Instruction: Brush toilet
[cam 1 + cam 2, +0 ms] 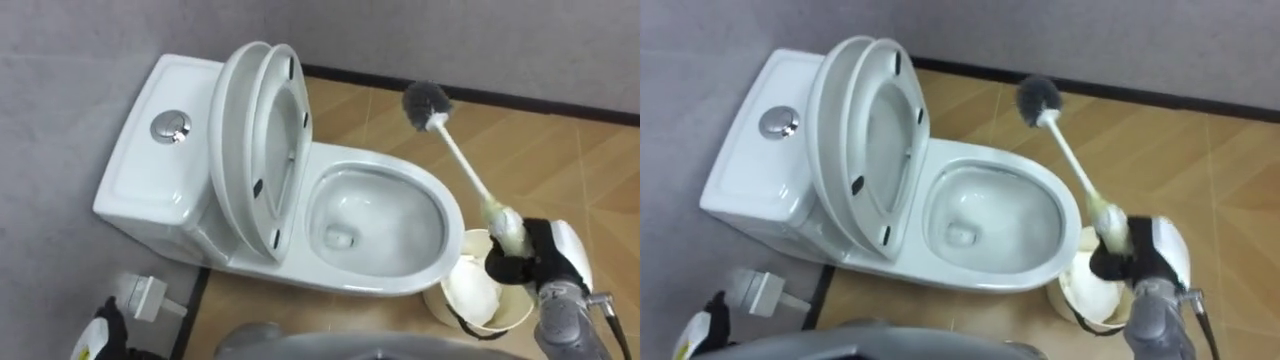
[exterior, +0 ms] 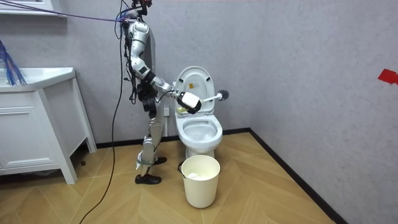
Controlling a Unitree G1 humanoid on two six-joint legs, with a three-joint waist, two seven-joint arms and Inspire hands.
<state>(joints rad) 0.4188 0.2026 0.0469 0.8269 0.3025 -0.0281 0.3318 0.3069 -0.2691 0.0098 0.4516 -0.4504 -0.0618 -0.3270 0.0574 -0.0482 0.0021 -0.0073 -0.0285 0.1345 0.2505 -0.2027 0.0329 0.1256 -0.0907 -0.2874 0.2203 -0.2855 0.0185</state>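
The right hand, fingers curled round the handle, holds the toilet brush right of the toilet bowl (bristle head raised, outside the rim). The head probably needs swinging leftward and down.

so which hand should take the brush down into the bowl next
Right: the right hand is curled round the toilet brush handle, bristle head raised just right of the open bowl.

I stand in a bathroom: a white toilet with its lid raised sits against a grey wall, a white vanity cabinet with a counter stands nearby, and dark skirting edges the wood-patterned floor.
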